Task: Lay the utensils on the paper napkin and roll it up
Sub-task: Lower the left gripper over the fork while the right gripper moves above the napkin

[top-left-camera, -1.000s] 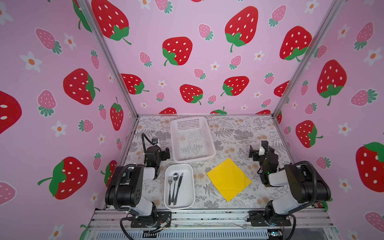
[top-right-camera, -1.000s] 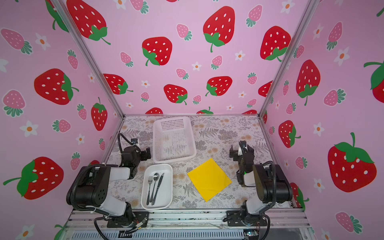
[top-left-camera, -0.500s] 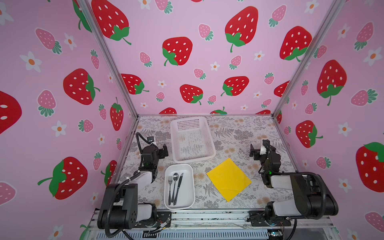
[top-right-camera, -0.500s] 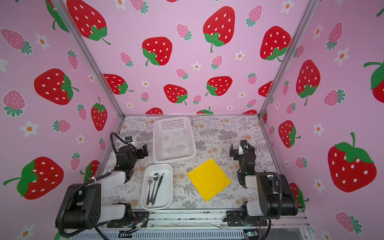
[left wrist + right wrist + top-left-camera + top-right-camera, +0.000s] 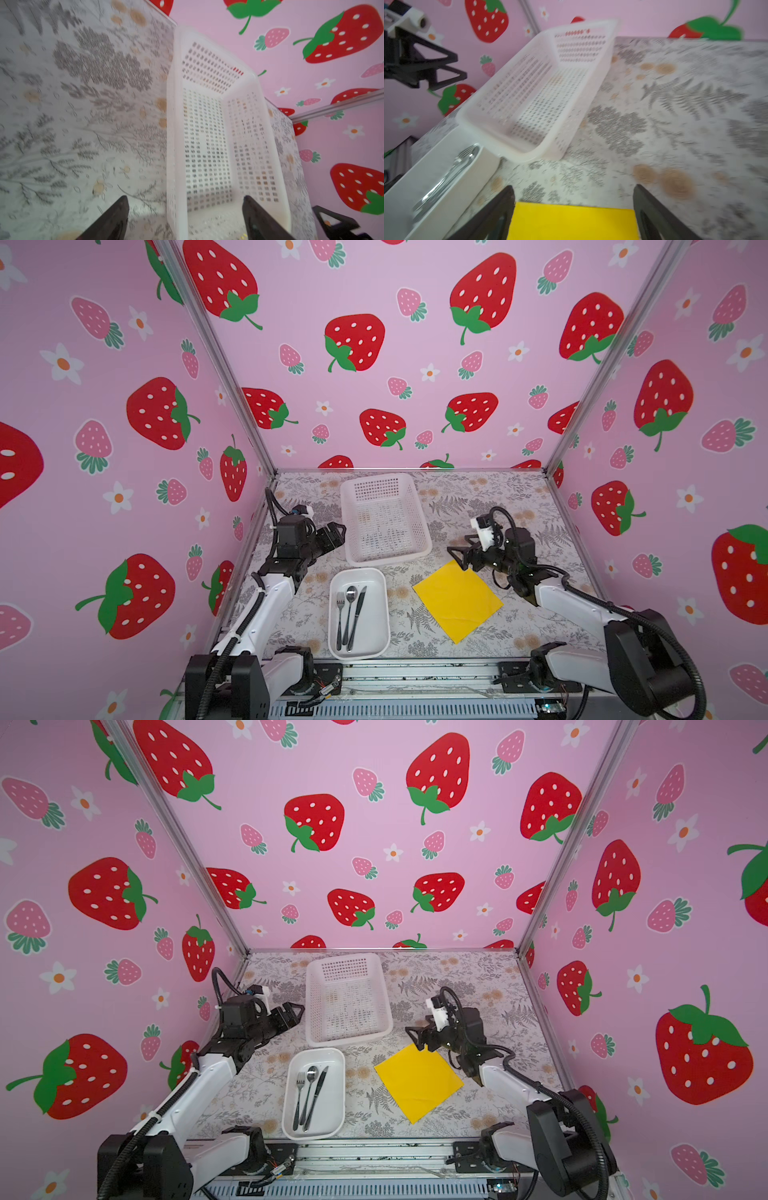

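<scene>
utensils (image 5: 348,620): in white tray (image 5: 377,628) | paper napkin (image 5: 457,601): flat beside tray

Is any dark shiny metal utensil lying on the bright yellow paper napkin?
No, the fork, spoon and knife all lie in the white plastic tray, off the napkin.

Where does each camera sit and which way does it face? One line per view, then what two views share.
Both top views: high at the front, looking down at the table; left gripper and right gripper show.
Left wrist: on the left arm, facing the white basket; the left gripper shows.
Right wrist: on the right arm, facing the paper napkin and basket; the right gripper shows.
Shared: both wrist views show the basket.
</scene>
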